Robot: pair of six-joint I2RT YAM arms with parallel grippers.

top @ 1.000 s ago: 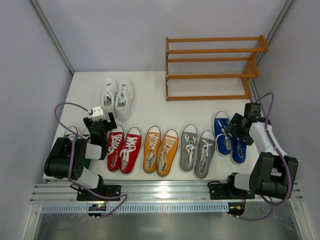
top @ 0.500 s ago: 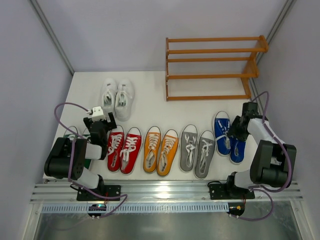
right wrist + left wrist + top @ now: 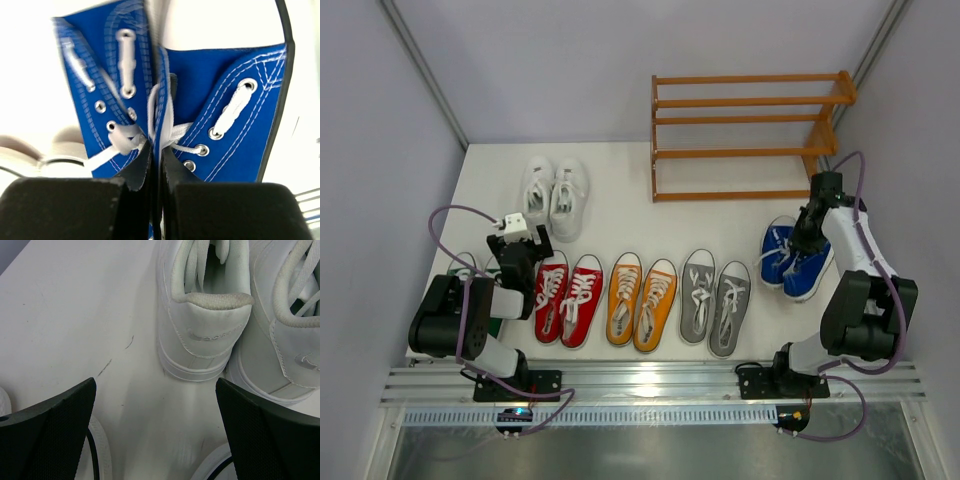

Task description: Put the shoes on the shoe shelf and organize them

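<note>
Blue pair (image 3: 804, 275): near 3 o'clock on the white table (image 3: 620, 215), set apart from the row, toes angled toward 1 o'clock; whether the soles are off the surface I cannot tell.
Right gripper (image 3: 156, 161): clenched on the two inner side walls of the blue shoes, pressed together just beside the lace eyelets — both shoes taken in one pinch.
Shoe shelf (image 3: 740, 153): at 1 o'clock on the table, against the back wall, roughly 11 o'clock from the blue pair; no shoe shows on any tier.
Step in hand: likely carrying the blue pair to the shelf, the first pair to go.
Lift: rise straight up before travelling, so heels and toes clear the table together; the hold is on soft canvas, so expect the shoes to sag and swing.
Travel: slow and level toward 11 o'clock, coming at the shelf from its open 6 o'clock face, not over the slanted side frame.
Placement: choose one end of a tier, leaving room for neighbours; let go only once both soles rest across the slats.
Risk: one wall slipping from the pinch, or a loose lace catching on a slat — watch the wrist view.
Left gripper (image 3: 155, 390): spread wide, holding nothing, at 9 o'clock, just short of the heels of the white pair (image 3: 205, 325).
Row: red pair (image 3: 568, 298), orange pair (image 3: 642, 305) and grey pair (image 3: 715, 300) lie along 6 o'clock, well apart from the likely carry path.
</note>
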